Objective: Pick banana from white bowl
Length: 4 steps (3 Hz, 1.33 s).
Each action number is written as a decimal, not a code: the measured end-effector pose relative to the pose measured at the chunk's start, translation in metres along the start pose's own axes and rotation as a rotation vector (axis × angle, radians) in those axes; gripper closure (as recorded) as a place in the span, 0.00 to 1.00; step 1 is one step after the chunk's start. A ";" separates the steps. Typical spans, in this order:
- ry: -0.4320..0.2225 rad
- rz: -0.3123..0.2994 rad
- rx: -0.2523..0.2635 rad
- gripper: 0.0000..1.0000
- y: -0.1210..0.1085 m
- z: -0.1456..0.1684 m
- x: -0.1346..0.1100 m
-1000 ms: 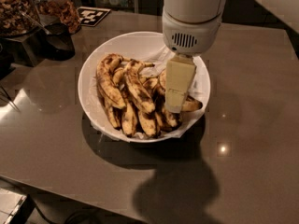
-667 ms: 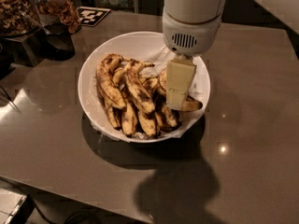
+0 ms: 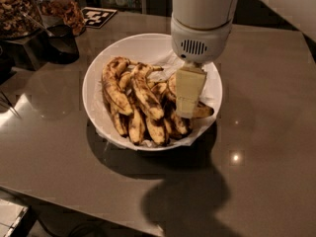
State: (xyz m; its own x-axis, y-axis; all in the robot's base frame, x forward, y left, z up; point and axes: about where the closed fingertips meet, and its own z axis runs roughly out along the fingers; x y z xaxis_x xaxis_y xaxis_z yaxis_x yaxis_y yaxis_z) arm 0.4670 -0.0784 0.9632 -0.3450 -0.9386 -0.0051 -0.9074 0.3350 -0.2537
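Note:
The wide white bowl (image 3: 101, 58) sits on the brown table and holds several overripe bananas on crumpled white paper. My gripper (image 3: 189, 112) reaches straight down into the right side of the bowl, with its tip among the bananas there. A banana (image 3: 203, 111) with a brownish, dark-tipped end sticks out to the right from behind the gripper tip; the rest of it is hidden. Darker mottled bananas (image 3: 143, 95) lie in the left and middle of the bowl.
Jars of nuts and snacks (image 3: 17, 6) and a dark container (image 3: 61, 43) stand at the back left. A black-and-white marker tag (image 3: 98, 16) lies behind the bowl. The table's front edge (image 3: 74, 204) runs across the lower left.

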 end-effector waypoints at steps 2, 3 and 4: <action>0.022 -0.034 -0.078 0.24 0.009 0.021 -0.005; 0.022 -0.044 -0.075 0.32 0.004 0.021 -0.007; 0.022 -0.052 -0.070 0.33 0.001 0.021 -0.009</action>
State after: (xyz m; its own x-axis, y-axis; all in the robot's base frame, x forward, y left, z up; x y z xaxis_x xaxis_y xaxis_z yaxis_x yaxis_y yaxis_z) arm 0.4744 -0.0714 0.9427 -0.3013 -0.9531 0.0275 -0.9386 0.2914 -0.1845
